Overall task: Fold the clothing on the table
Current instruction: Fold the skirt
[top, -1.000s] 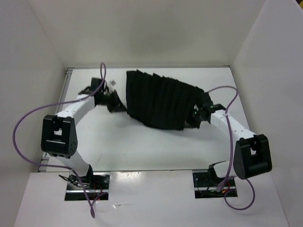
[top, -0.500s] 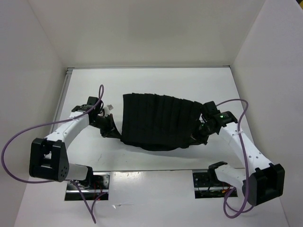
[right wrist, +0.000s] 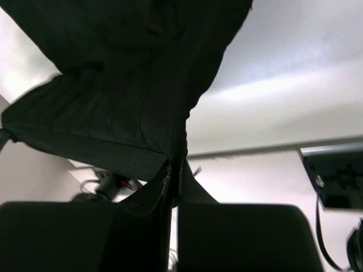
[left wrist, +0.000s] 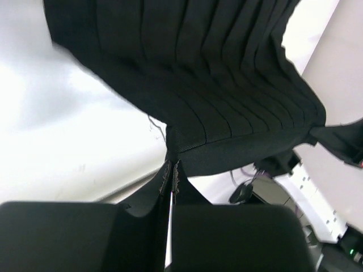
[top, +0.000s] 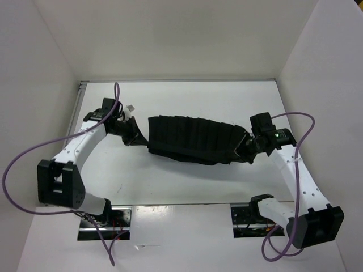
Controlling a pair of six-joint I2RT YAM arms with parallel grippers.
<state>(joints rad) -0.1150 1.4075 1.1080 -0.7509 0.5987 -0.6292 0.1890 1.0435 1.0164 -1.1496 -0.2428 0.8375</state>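
The clothing (top: 193, 139) is a black pleated garment stretched in a band across the middle of the white table (top: 227, 102), lifted between both arms. My left gripper (top: 135, 131) is shut on its left edge, where the hem (left wrist: 187, 148) runs into the closed jaws. My right gripper (top: 243, 148) is shut on its right edge, the fabric (right wrist: 142, 130) pinched between the fingers. In the left wrist view the clothing (left wrist: 198, 73) hangs in parallel pleats above the table.
White walls enclose the table on the left, back and right. A thin metal rail (top: 76, 113) runs along the left edge. Purple cables (top: 22, 158) loop off both arms. The arm bases (top: 105, 218) sit at the near edge.
Both grippers have risen while holding the clothing. The garment went from a broad sheet to a narrower, flatter band stretched between them.
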